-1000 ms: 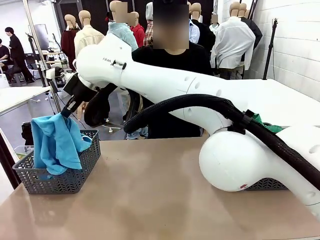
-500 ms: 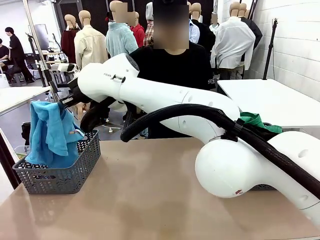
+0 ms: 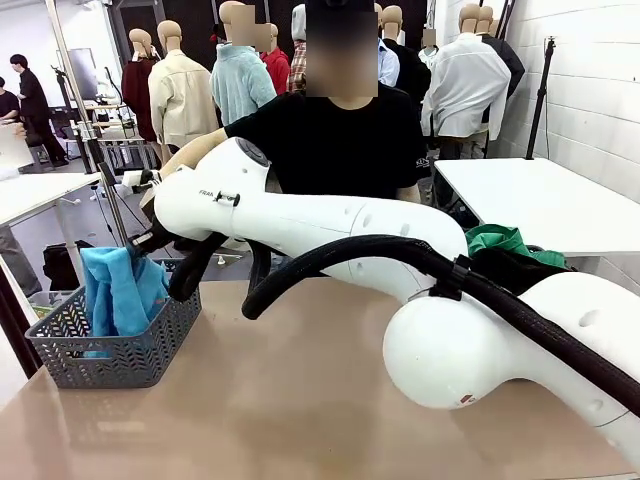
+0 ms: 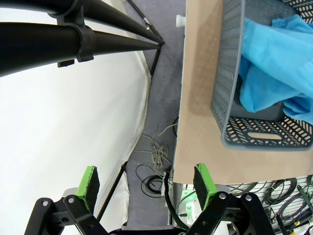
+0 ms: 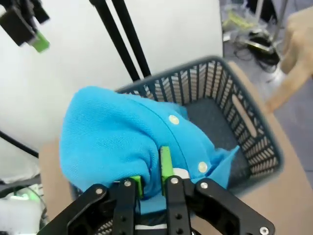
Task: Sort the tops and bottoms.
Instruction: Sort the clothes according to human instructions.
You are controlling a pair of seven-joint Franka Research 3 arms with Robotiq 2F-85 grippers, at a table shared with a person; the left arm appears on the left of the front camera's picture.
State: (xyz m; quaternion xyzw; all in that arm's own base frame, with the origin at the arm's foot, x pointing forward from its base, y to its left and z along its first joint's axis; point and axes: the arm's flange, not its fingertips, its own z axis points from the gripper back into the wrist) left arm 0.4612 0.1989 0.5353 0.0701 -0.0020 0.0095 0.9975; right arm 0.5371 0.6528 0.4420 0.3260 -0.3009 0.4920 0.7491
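Observation:
The top, a sky-blue shirt (image 3: 120, 290), hangs partly down into the grey mesh basket (image 3: 110, 360) at the table's left end. My right arm reaches across the table to it, and my right gripper (image 3: 150, 240) holds the cloth. In the right wrist view the green pads (image 5: 165, 166) stand close together with a fold of the blue shirt (image 5: 117, 132) pinched between them, over the basket (image 5: 244, 122). Of the bottoms, a green garment (image 3: 500, 240) lies on a black one (image 3: 520, 268) at the right, behind my arm. My left gripper (image 4: 146, 183) is open and holds nothing, hanging off the table's edge beside the basket (image 4: 225, 73).
A person in a black shirt (image 3: 340, 140) stands at the far side of the table, one arm (image 3: 190, 152) behind my right arm. Black tripod legs (image 4: 117, 29) stand on the floor left of the table. The brown tabletop (image 3: 280, 400) stretches between the basket and my arm's base.
My right arm has come down, lowering the blue shirt from above the basket's rim into the basket. The left gripper has stayed open.

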